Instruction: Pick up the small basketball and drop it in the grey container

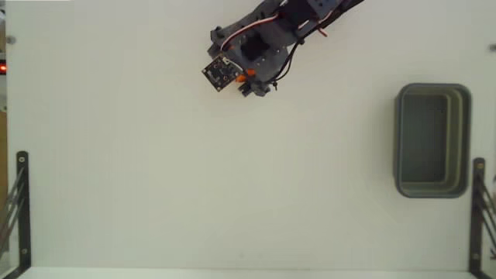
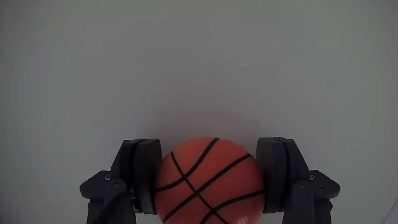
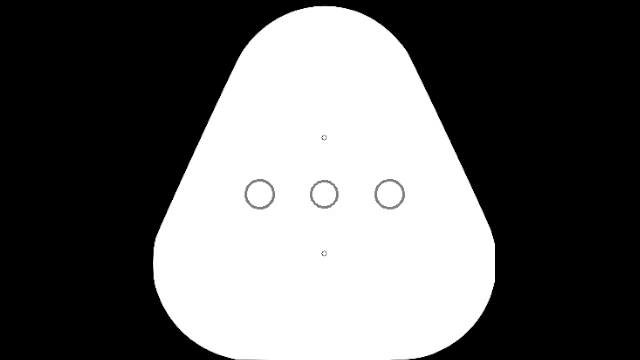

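Wrist view, gripper (image 2: 210,180) clamping small basketball (image 2: 210,183)

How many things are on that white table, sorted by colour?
Orange: 1, the small basketball, between the gripper fingers
Grey: 1, the grey container
Black: 1, the robot arm
Total: 3

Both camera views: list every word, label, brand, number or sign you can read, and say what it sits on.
None can be read in either view.
The small basketball, between the gripper fingers, shows only black seam lines, no lettering.
The grey container is plain in the fixed view.
The small circuit board on the arm may carry markings, but it is too small to read.
The white table bears no print.
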Tool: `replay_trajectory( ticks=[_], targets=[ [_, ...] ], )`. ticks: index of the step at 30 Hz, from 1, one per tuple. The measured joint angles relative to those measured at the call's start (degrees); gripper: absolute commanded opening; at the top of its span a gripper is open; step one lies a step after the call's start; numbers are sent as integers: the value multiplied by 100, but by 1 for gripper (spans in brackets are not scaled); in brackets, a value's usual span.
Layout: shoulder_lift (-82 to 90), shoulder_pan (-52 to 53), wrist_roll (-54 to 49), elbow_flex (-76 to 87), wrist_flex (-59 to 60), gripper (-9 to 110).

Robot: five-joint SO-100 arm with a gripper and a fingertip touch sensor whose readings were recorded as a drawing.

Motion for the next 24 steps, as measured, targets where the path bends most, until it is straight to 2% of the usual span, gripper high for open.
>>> replay_trajectory(
  ticks=[24],
  targets=[
    [0,0,0,0,0,85]
  ],
)
